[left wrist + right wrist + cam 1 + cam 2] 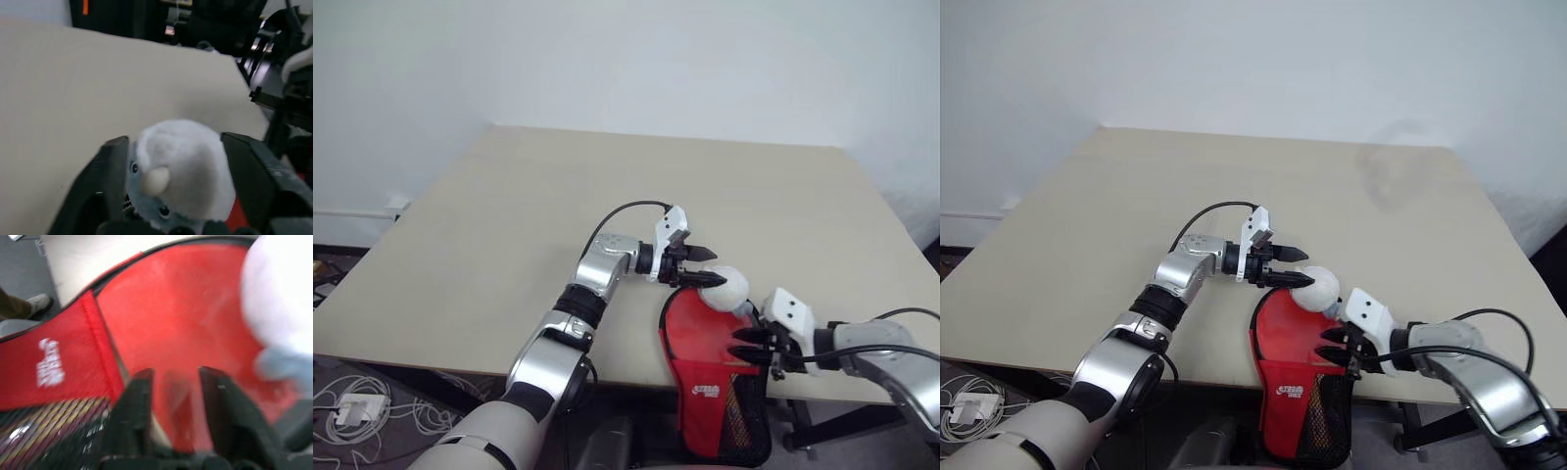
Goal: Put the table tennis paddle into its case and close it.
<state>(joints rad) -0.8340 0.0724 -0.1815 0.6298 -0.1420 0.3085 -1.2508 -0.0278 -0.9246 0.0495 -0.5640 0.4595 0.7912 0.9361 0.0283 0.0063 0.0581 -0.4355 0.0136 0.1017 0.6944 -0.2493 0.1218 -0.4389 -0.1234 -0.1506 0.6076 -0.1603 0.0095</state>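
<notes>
The case (pixel 700 338) lies red side up at the table's front edge, with its white logo and black mesh pocket (pixel 744 421) hanging over the edge. A small pale blue-white plush toy sits at the case's round far end. My left gripper (pixel 707 268) comes in from the left and is closing on the toy (pixel 181 166), which fills the gap between both fingers. At the case's right edge, my right gripper (pixel 736 345) is open, and red fabric (pixel 161 298) shows between its fingers. The table tennis paddle is out of view.
The beige table (pixel 558 196) stretches back to a white wall. Cables and a white adapter (pixel 357 406) lie on the floor at the lower left. The case overhangs the table's front edge between my arms.
</notes>
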